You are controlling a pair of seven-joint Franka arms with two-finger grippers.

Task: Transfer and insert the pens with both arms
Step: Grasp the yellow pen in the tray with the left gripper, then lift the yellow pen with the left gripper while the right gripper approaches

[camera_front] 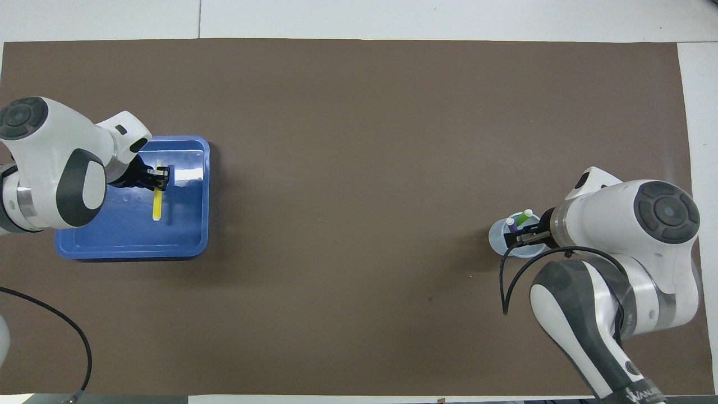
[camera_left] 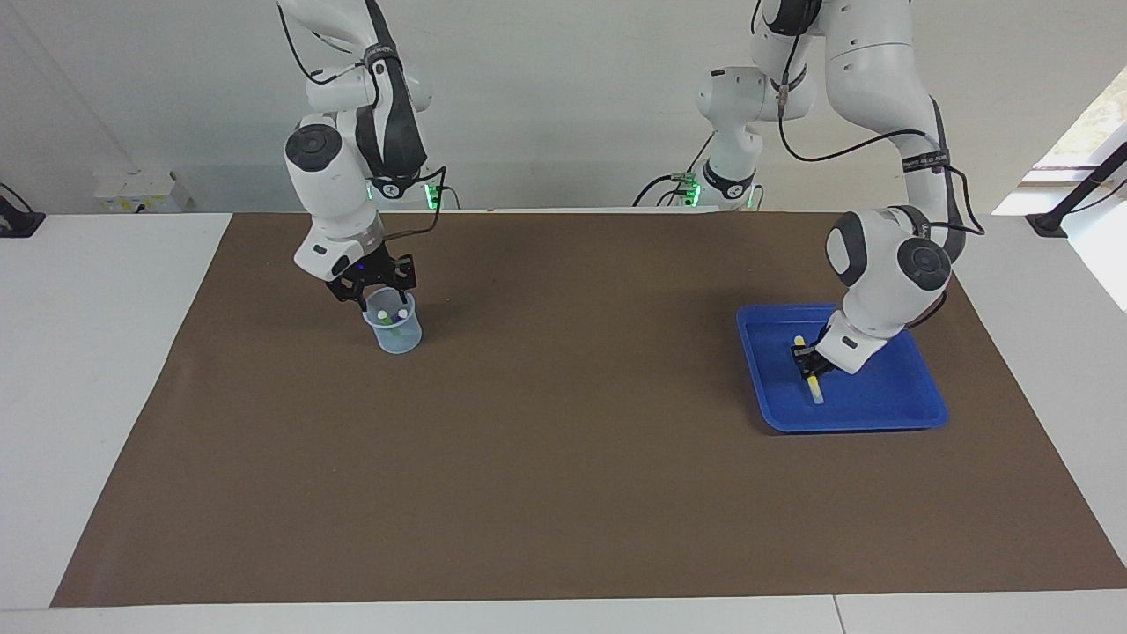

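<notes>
We see the left hand (camera_left: 811,363) down in the blue tray (camera_left: 916,407), fingers straddling the yellow pen (camera_left: 809,370) crosswise, grip state unclear; the right hand (camera_left: 374,295) waits over the cup (camera_left: 394,333).

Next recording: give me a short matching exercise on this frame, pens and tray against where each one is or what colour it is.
Things:
1. yellow pen
2. purple pen
3. tray
4. left pincer

Descriptions:
A. blue, toward the left arm's end of the table
B. standing in the clear cup with the green pen
C. straddled by fingers at the tray, grip state unclear
D. down at the yellow pen

Pairs: 1-C, 2-B, 3-A, 4-D
</notes>
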